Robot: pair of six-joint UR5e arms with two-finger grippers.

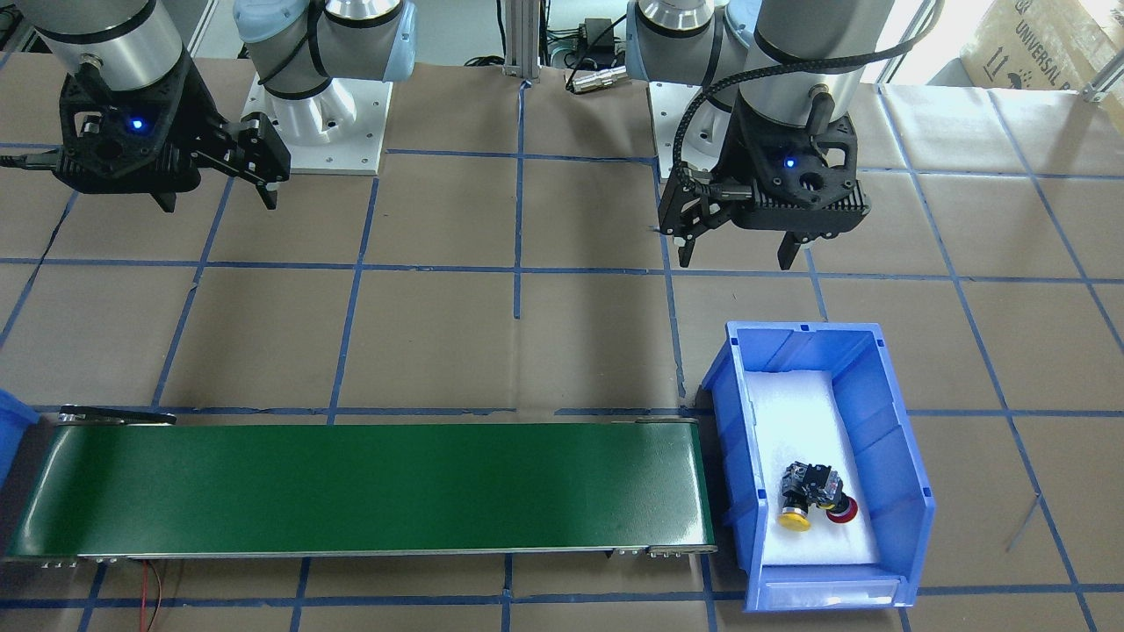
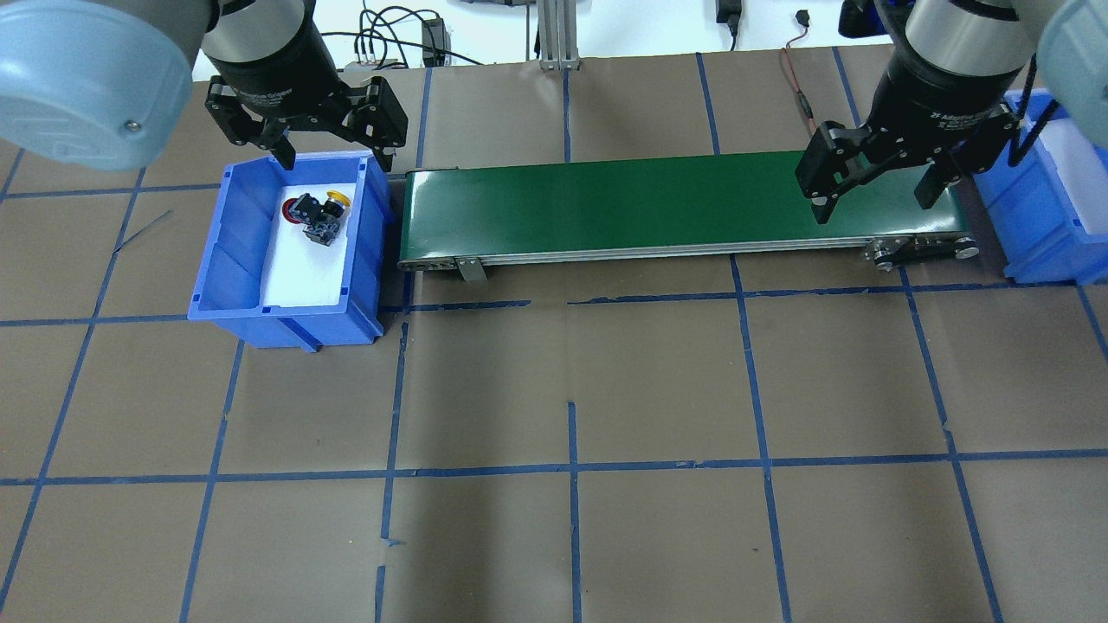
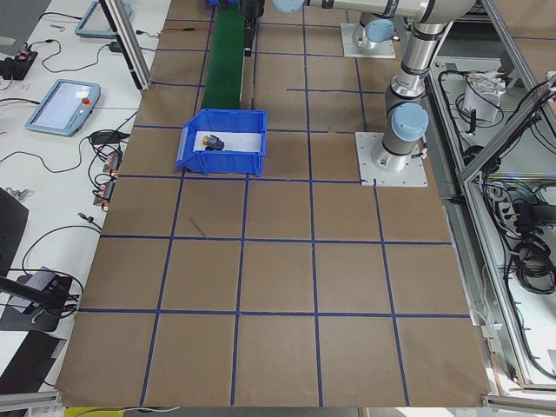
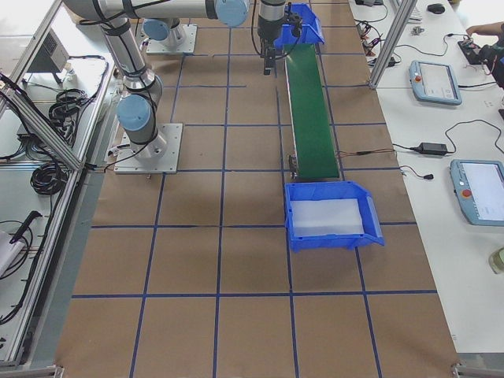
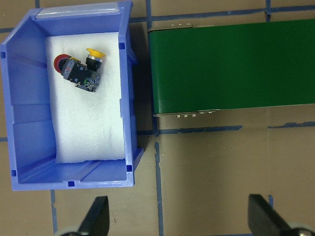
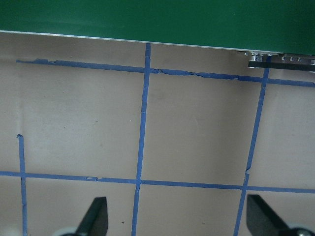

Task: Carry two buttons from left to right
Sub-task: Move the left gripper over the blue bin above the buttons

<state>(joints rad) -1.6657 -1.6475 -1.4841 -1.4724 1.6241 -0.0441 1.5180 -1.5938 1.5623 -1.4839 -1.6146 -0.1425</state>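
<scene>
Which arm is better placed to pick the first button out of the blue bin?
The left arm: the left gripper hovers open by the blue bin holding both buttons; the right gripper, also open, hangs at the far end of the conveyor.

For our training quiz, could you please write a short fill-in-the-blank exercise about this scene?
Both buttons lie in the blue bin on the robot's ____ side.
One has a red cap, the other a ____ one.
The belt beside that bin is ____ in colour.
The left hand hovers ____, holding nothing.
Missing words: left, yellow, green, open.
</scene>
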